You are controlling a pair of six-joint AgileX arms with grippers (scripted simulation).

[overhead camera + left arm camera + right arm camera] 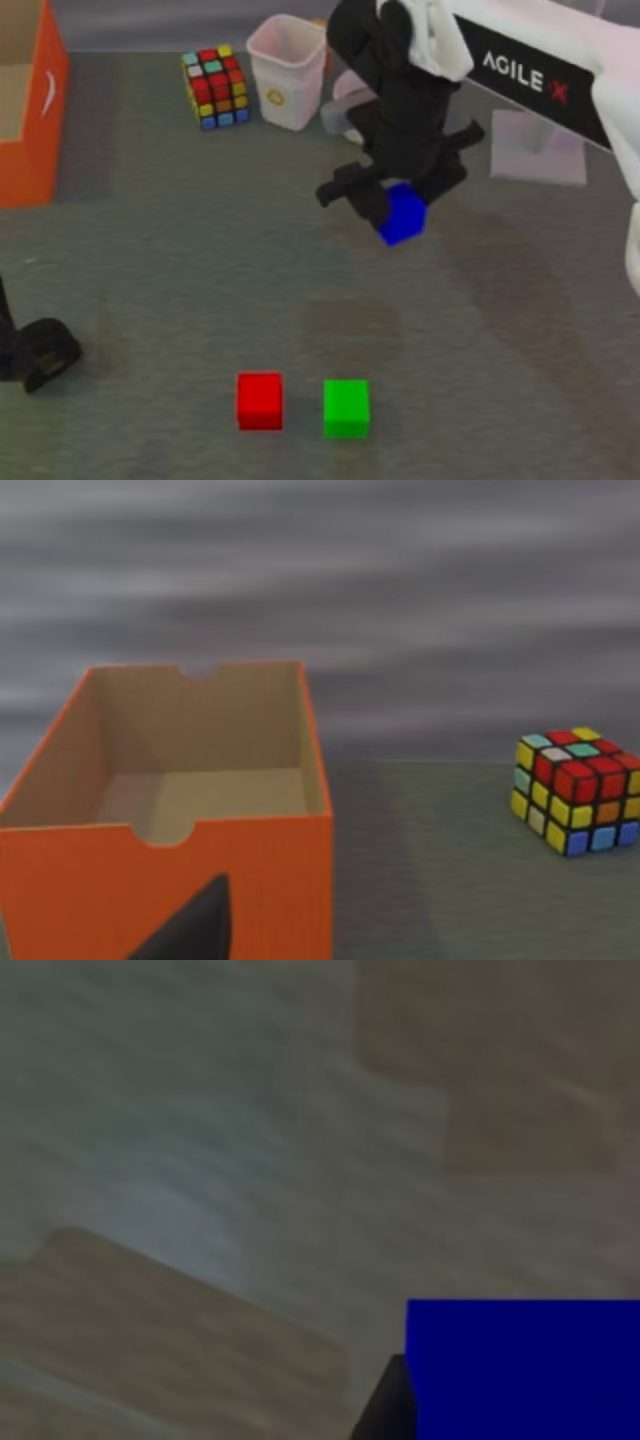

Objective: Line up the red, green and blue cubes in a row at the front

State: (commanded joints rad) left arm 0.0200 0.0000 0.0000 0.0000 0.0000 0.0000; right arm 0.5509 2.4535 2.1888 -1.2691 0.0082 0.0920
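The red cube and the green cube sit side by side near the table's front edge, red on the left. My right gripper hangs above the table's middle, shut on the blue cube. That blue cube fills a corner of the right wrist view beside one dark fingertip. My left gripper is parked at the left edge; only one dark finger shows in its wrist view.
An open orange box stands at the back left. A multicoloured puzzle cube and a white bin stand at the back middle. A pale stand lies at the back right.
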